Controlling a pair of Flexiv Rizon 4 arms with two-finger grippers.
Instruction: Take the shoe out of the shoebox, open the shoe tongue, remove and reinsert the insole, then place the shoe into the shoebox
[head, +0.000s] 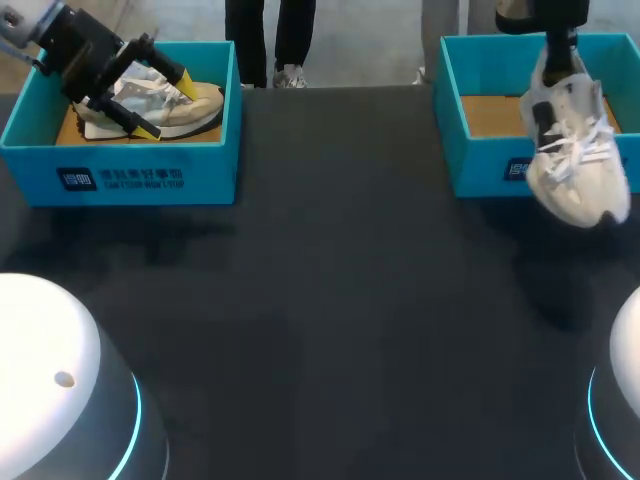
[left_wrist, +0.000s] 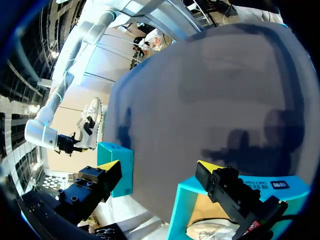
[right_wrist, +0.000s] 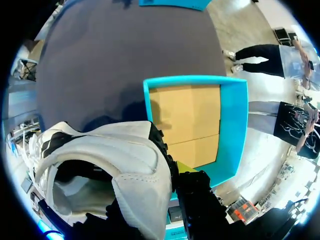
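The counter (head: 340, 300) is a dark, matte sheet, bare across its middle, with soft shadows lying under each arm. Two teal boxes stand at its far edge, well apart. The left shoebox (head: 120, 180) is by the left corner and the right shoebox (head: 478, 165) by the right corner.

The right shoebox shows only its brown cardboard floor (right_wrist: 192, 120). The white shoe (head: 575, 150) hangs in the air at that box's front wall, heel up and toe down, with its loose white laces dangling and black accents along its side. The right hand (head: 560, 50) carries it by the heel. In the right wrist view one yellow-tipped finger (right_wrist: 186, 169) presses the outside of the heel collar. The other finger is hidden, probably inside the shoe's opening, so the hand looks clamped on the heel.

In the left shoebox a grey-and-cream shoe (head: 175, 105) lies on its sole. The left hand (head: 165, 105) hovers high over it, its two fingers spread wide apart and nothing gripped between them.
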